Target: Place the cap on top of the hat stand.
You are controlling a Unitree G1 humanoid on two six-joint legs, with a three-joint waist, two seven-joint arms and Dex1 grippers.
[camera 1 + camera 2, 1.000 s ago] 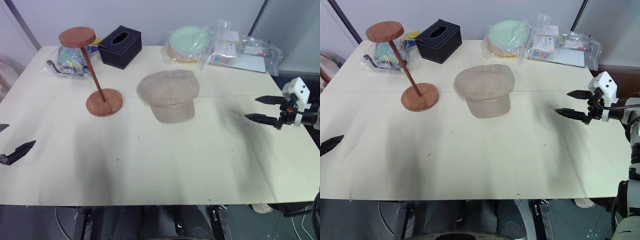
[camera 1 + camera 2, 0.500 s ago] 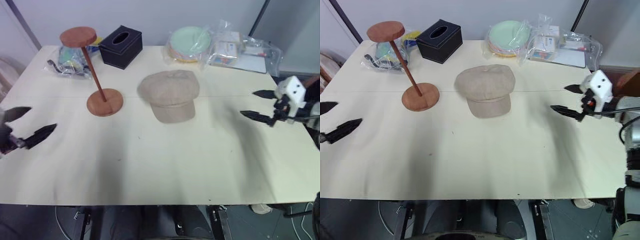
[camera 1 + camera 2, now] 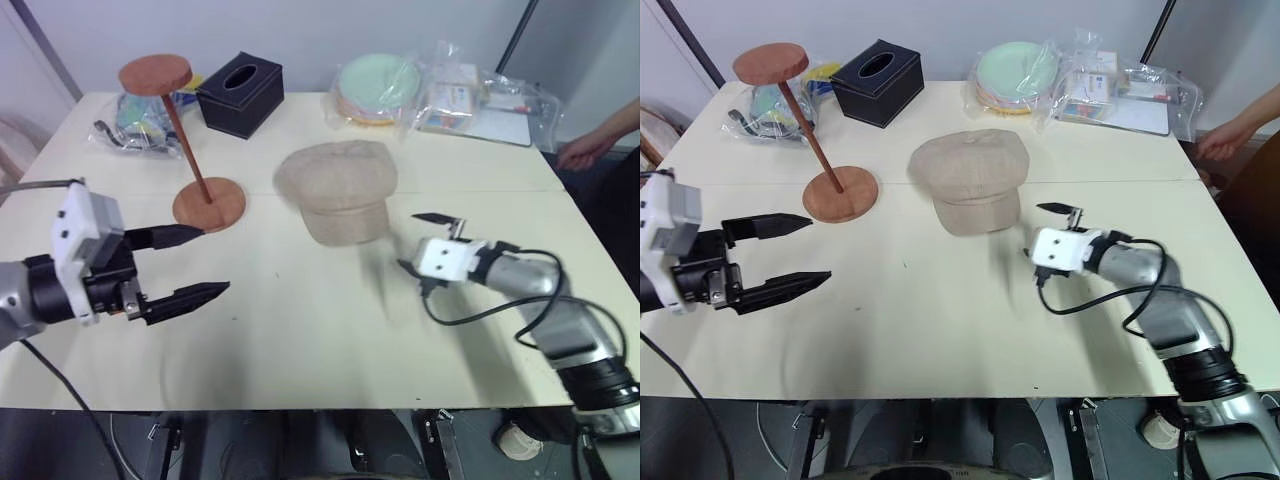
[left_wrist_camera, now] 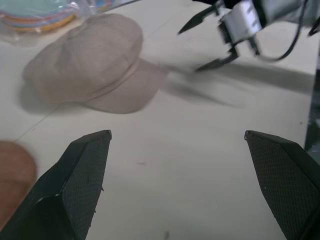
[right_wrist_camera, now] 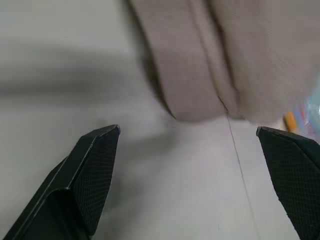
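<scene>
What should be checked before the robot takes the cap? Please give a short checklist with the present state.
1. Right gripper fingers open: ok.
2. Left gripper fingers open: ok.
3. Cap lies free on the table, nothing on it: ok.
4. Right gripper close to the cap's brim: ok; touching it: not ok.
5. Hat stand upright, top disc bare: ok.
6. Person's hand at the table's far right edge, away from the cap: ok.

My left gripper carries two long black tapered fingers on a white boxy housing with a black wrist. My right gripper matches, on a grey rounded forearm with a looping black cable.
</scene>
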